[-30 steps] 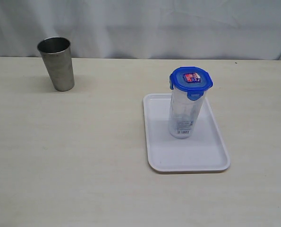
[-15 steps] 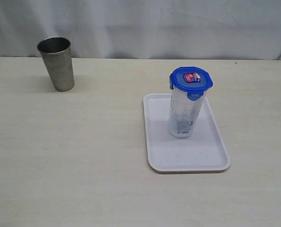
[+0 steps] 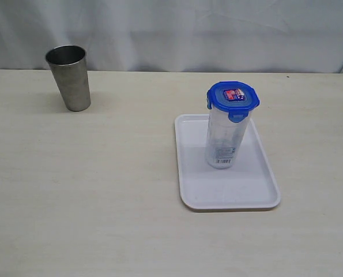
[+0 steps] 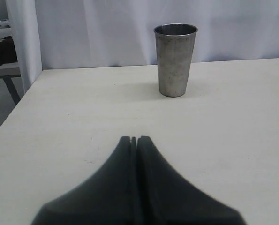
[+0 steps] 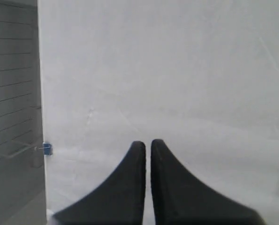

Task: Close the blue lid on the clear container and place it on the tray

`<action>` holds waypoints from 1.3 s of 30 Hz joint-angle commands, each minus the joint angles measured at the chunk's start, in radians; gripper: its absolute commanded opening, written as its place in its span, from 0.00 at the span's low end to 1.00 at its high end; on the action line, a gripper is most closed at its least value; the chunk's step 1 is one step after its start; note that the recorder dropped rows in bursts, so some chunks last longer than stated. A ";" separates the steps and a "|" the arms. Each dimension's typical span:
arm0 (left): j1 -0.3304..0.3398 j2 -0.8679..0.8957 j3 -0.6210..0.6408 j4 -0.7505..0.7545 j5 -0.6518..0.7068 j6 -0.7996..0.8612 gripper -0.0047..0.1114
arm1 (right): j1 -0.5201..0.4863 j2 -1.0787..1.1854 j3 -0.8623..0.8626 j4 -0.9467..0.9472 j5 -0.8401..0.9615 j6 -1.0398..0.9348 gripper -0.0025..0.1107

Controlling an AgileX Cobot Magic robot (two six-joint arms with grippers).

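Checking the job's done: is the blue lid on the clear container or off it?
On. The blue lid sits flat atop the upright clear container standing on the tray. Whether every tab is snapped, cannot tell.

One tray (image 3: 229, 193). One clear container (image 3: 220, 144), standing on the tray. One blue lid (image 3: 233, 97), above the tray on the container's mouth. One steel cup (image 3: 69, 78), well apart from the tray. One counter (image 3: 102, 190) under the tray. Two grippers: left gripper (image 4: 134, 139), right gripper (image 5: 147, 143).
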 commanded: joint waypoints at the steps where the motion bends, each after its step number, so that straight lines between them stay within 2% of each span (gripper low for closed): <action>1: 0.000 -0.003 0.003 0.001 -0.009 0.004 0.04 | -0.004 -0.003 0.091 0.026 0.020 -0.018 0.06; 7: 0.000 -0.003 0.003 0.001 -0.009 0.004 0.04 | -0.004 -0.003 0.258 0.140 0.023 -0.247 0.06; 12: 0.000 -0.003 0.003 0.001 -0.009 0.003 0.04 | -0.004 -0.003 0.340 0.210 -0.018 -0.709 0.06; 16: 0.000 -0.003 0.003 0.003 -0.009 0.003 0.04 | -0.004 -0.003 0.340 0.284 0.041 -1.126 0.06; 19: 0.000 -0.003 0.003 0.001 -0.009 0.003 0.04 | 0.000 -0.003 0.340 0.326 0.042 -1.391 0.06; 22: 0.000 -0.003 0.003 0.001 -0.009 0.003 0.04 | 0.002 -0.003 0.340 0.352 0.079 -1.569 0.06; 29: 0.000 -0.003 0.003 0.001 -0.009 0.003 0.04 | 0.002 -0.003 0.340 0.352 0.167 -1.816 0.06; 39: 0.000 -0.003 0.003 0.001 -0.009 0.003 0.04 | 0.002 -0.003 0.340 0.374 0.188 -1.892 0.06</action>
